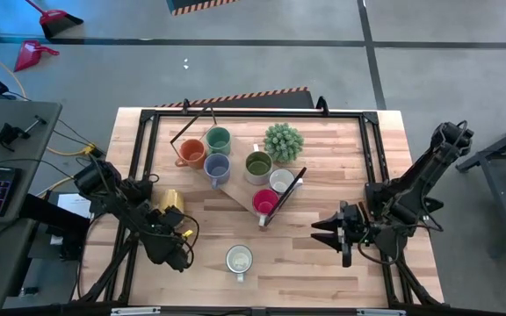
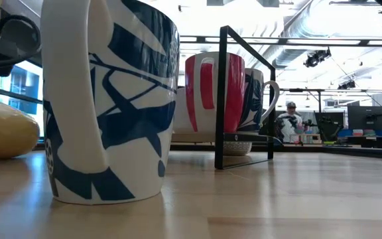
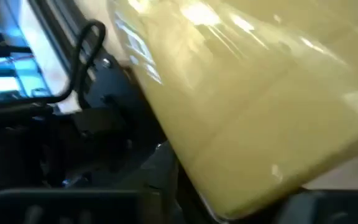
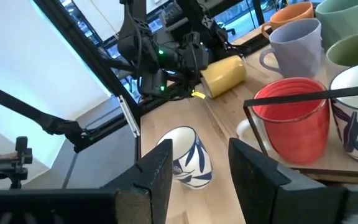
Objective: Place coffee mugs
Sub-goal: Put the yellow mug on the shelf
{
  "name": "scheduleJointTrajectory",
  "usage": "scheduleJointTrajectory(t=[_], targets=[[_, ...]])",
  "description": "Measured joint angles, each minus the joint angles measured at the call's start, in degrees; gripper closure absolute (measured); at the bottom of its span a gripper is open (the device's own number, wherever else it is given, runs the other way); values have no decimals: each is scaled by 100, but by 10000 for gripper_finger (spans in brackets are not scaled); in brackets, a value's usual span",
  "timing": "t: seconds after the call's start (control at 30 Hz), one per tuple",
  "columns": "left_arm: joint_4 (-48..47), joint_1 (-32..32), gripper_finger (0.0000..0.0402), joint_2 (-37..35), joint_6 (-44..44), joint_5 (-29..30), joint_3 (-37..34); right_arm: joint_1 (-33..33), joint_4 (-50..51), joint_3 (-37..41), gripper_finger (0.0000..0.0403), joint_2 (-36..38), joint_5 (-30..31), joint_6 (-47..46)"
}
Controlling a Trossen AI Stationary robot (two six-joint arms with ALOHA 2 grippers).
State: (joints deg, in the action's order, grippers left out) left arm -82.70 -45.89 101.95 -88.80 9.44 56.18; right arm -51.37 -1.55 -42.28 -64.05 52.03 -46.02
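Note:
A yellow mug [image 1: 172, 200] lies on its side at the table's left, and it fills the left wrist view [image 3: 247, 106]. My left gripper [image 1: 167, 216] is right against its near side [image 4: 188, 62]. A white mug with a blue pattern [image 1: 239, 260] stands upright near the front edge. Orange [image 1: 190, 154], grey-green [image 1: 218, 139], blue-grey [image 1: 216, 167] and olive [image 1: 258, 164] mugs stand mid-table. A white mug [image 1: 281, 181] and a red mug [image 1: 264, 202] stand by a black wire frame [image 1: 286, 191]. My right gripper [image 1: 323, 233] hovers open at the right, pointing left at the patterned mug [image 4: 185, 158].
A spiky green potted plant [image 1: 283, 140] stands behind the olive mug. A black tube frame [image 1: 262, 112] runs round the table's edges. The red and white mugs stand on a light wooden board [image 1: 240, 191]. Bare wood [image 1: 323, 272] lies near the front right.

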Motion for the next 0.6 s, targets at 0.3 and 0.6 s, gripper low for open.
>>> scheduleJointTrajectory(t=[0.3,0.6], targets=[[-178,14,369,-102,-234,-9,277,0,47,-7,266,0,-63,2],[-550,-37,394,-968,169,-47,1502,0,226,-7,266,0,-125,2]])
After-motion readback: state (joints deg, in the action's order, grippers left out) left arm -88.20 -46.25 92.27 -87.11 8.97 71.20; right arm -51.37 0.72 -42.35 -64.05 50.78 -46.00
